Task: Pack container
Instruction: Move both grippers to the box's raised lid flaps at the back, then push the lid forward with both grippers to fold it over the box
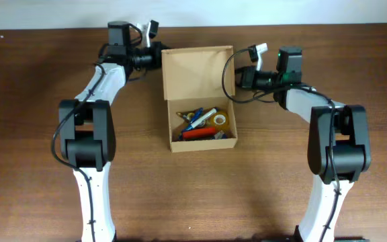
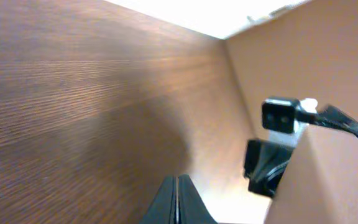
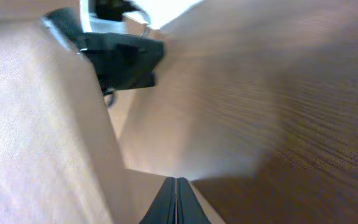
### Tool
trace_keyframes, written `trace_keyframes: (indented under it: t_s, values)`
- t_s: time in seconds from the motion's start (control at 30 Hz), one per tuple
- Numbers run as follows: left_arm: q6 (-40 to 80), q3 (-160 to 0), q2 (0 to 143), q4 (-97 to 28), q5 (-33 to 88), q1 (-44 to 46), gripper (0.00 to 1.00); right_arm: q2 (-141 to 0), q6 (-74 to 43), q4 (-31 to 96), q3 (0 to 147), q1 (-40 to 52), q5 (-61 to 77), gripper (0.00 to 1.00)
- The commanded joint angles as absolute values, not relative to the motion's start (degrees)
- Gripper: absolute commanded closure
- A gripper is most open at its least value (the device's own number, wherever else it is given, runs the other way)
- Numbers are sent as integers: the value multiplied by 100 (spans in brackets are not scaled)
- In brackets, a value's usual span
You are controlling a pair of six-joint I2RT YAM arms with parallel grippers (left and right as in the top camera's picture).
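Note:
The container (image 1: 203, 144), a tan cardboard box, stands open at the table's middle with its lid flap (image 1: 197, 70) raised behind it. Inside lie pens (image 1: 200, 116), a red marker (image 1: 197, 134) and a yellow tape roll (image 1: 220, 120). My left gripper (image 1: 158, 59) sits shut at the flap's left edge. My right gripper (image 1: 236, 77) sits shut at the flap's right edge. In the left wrist view the shut fingers (image 2: 169, 202) point along the table with the cardboard (image 2: 340, 180) to the right. In the right wrist view the shut fingers (image 3: 169, 200) lie beside the cardboard (image 3: 36, 124).
The brown wooden table (image 1: 39, 195) spreads around the box. Both arm bases (image 1: 89, 202) (image 1: 328, 202) rise from the near edge. Each wrist camera sees the opposite arm's camera mount (image 2: 281, 115) (image 3: 120, 53) past the flap.

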State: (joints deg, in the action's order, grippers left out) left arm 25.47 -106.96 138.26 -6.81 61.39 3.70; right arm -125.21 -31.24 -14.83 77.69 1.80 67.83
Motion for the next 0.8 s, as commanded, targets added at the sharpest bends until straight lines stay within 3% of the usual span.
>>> trace_keyframes:
  t_s: [0.0,0.57,0.77]
  values:
    - [2567,-10818,13782,-574,6934,305,98,-12593,-3070,-1625,7988,176,7662,96]
    - [2220,-10816,12643,-642,7743,311,99,-12151,-3205,-1651,8189,-49,8471,96]
    - [1846,-10816,12628,-1190,7756,438,98,-12143,-3208,-1651,8189,-27,8871,96]
